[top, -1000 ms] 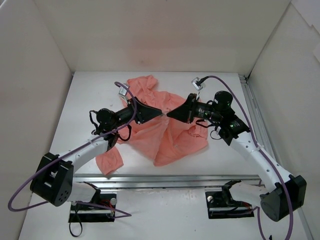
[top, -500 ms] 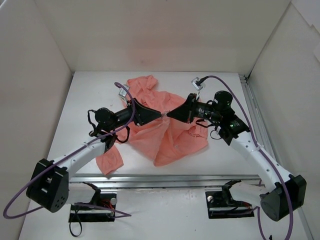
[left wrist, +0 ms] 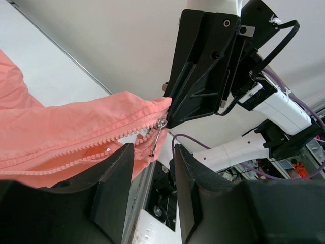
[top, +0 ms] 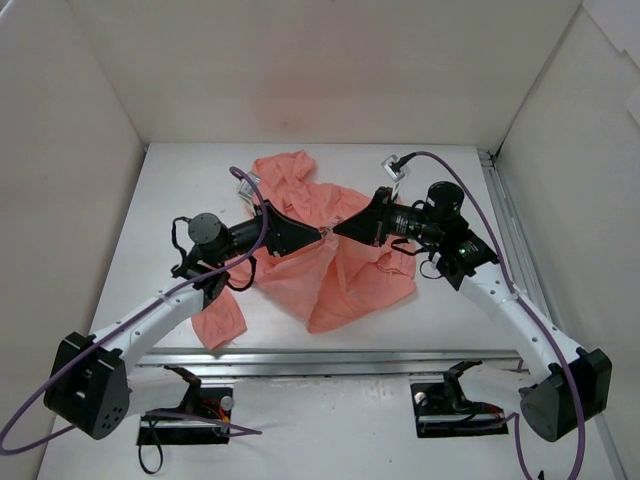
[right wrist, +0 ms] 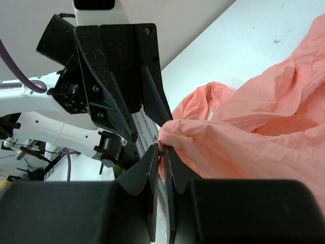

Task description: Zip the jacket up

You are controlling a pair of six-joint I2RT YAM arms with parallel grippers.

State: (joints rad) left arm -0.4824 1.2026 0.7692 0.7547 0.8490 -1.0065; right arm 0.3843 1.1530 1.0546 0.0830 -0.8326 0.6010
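Observation:
The salmon-pink jacket [top: 340, 275] lies crumpled in the middle of the white table. Both grippers meet over its front edge. My right gripper [top: 338, 229] is shut on the fabric at the zip's end [right wrist: 163, 150] and holds that edge lifted. My left gripper [top: 318, 235] faces it with its jaws apart [left wrist: 154, 150]. The small metal zip pull [left wrist: 157, 136] dangles from the slider right at the left fingertips, touched by neither pad. Two rows of pink zip teeth [left wrist: 91, 152] run back from the slider, still apart. In the left wrist view the right gripper's black body [left wrist: 198, 86] fills the top.
White walls close in the table on three sides. An aluminium rail [top: 350, 358] runs along the near edge and another [top: 510, 230] along the right side. Purple cables [top: 250, 200] loop over both arms. One sleeve [top: 215, 320] trails toward the near left.
The left jaws have spread a little wider apart, and the zip pull hangs free. The left arm's elbow has swung left. The right arm has stayed still.

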